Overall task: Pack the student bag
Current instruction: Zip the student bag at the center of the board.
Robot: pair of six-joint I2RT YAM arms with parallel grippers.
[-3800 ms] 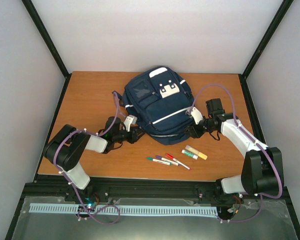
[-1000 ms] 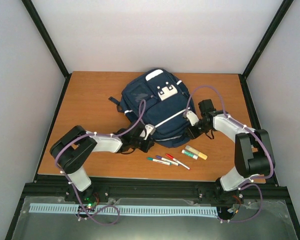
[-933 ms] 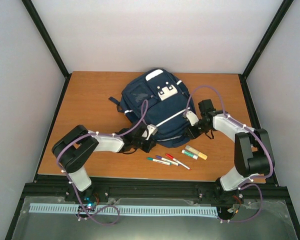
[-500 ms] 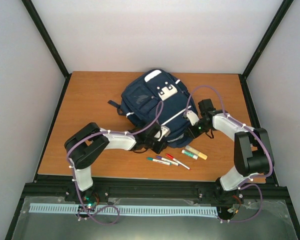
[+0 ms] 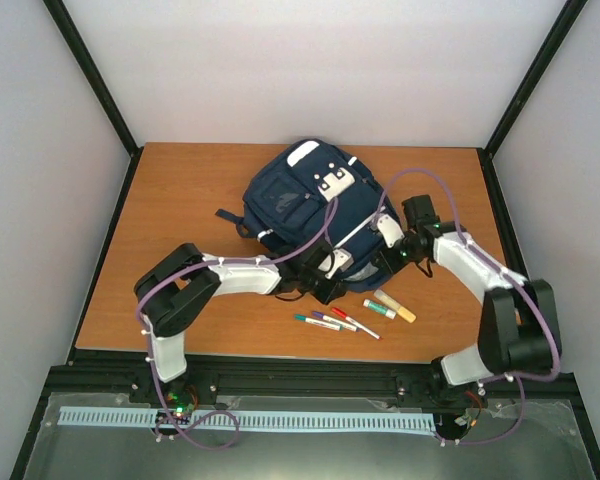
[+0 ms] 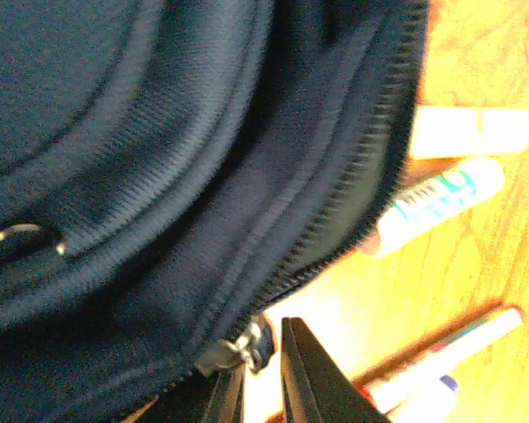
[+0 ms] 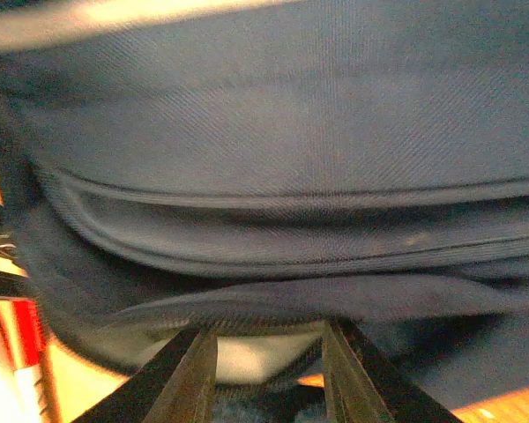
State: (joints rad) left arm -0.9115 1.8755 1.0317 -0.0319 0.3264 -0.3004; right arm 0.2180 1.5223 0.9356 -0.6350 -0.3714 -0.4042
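The navy student bag (image 5: 310,205) lies flat in the middle of the table, with its white patch (image 5: 335,182) facing up. My left gripper (image 5: 330,276) is at the bag's near edge. In the left wrist view it (image 6: 263,354) is slightly open at the metal zipper pull (image 6: 245,345) at the end of the open zipper teeth (image 6: 353,198). My right gripper (image 5: 390,250) is at the bag's near right corner. In the right wrist view it (image 7: 269,339) is part open at a fold of the bag's fabric (image 7: 291,295).
Several markers (image 5: 335,321) and two glue sticks (image 5: 387,306) lie on the wooden table (image 5: 180,200) just in front of the bag. In the left wrist view the glue sticks (image 6: 441,201) and a marker (image 6: 458,339) lie close beside the zipper.
My left gripper has slid right along the bag's near edge with the zipper pull. The bag has turned a little. My right gripper has stayed almost still at the corner.
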